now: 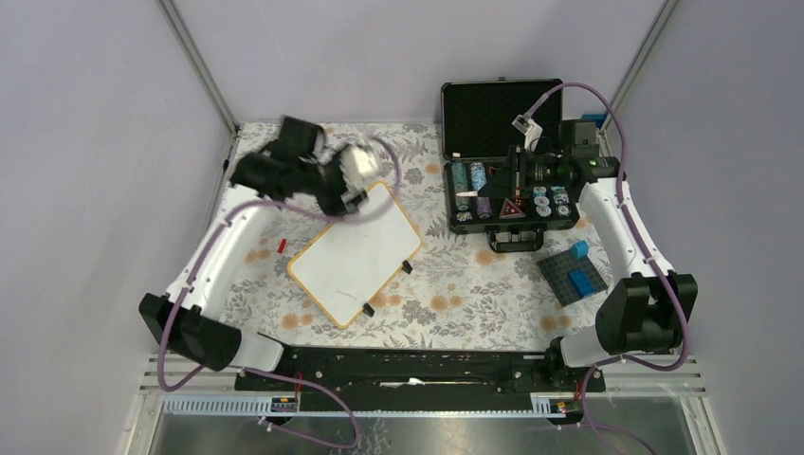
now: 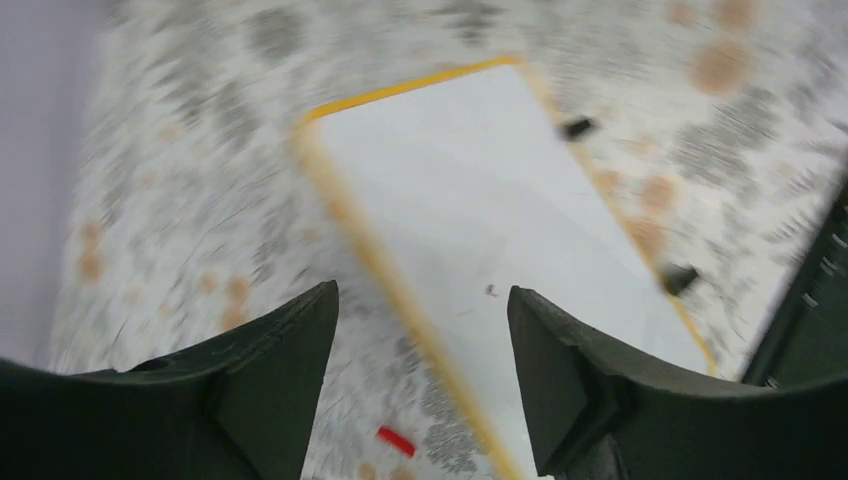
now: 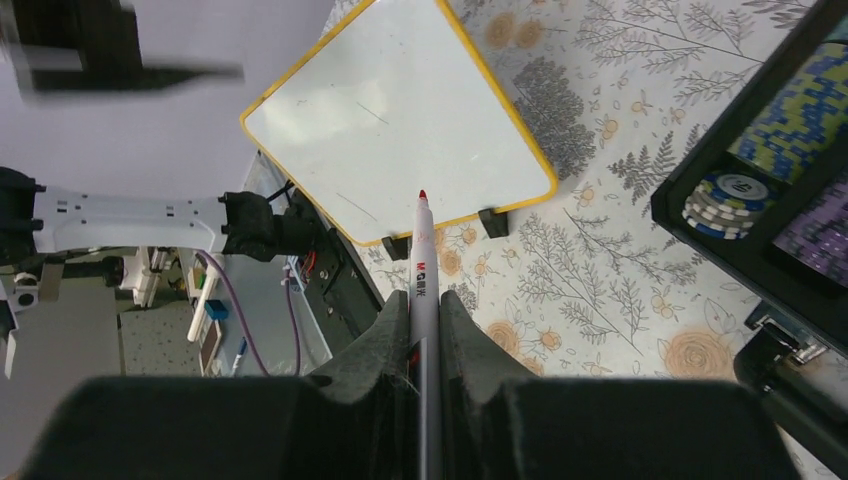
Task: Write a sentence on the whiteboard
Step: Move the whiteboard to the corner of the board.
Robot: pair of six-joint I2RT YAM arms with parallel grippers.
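A small whiteboard [image 1: 356, 254] with a yellowish rim lies flat on a flower-patterned tablecloth [image 1: 455, 289], left of centre in the overhead view and turned at a slant. Its surface is white with only a few faint marks. Two small black feet [image 1: 408, 267] sit along its lower right edge.

Over the board's top corner hangs the left gripper [image 1: 349, 180], blurred in the overhead view. Its own camera shows the two dark fingers [image 2: 290, 370] standing wide apart, with nothing between them and the board [image 2: 480, 200] below.

A small red scrap [image 1: 282, 245] lies on the cloth just left of the board.

In the upper right of the overhead view, the right gripper [image 1: 517, 185] hangs above an open black case [image 1: 502, 104] of poker chips [image 1: 545, 201]. Its camera shows the gripper [image 3: 425, 300] clamped tightly on a white marker [image 3: 423, 250], the red tip aimed toward the board [image 3: 400, 120].

A dark plate with blue blocks [image 1: 574, 275] lies at the right, below the case.
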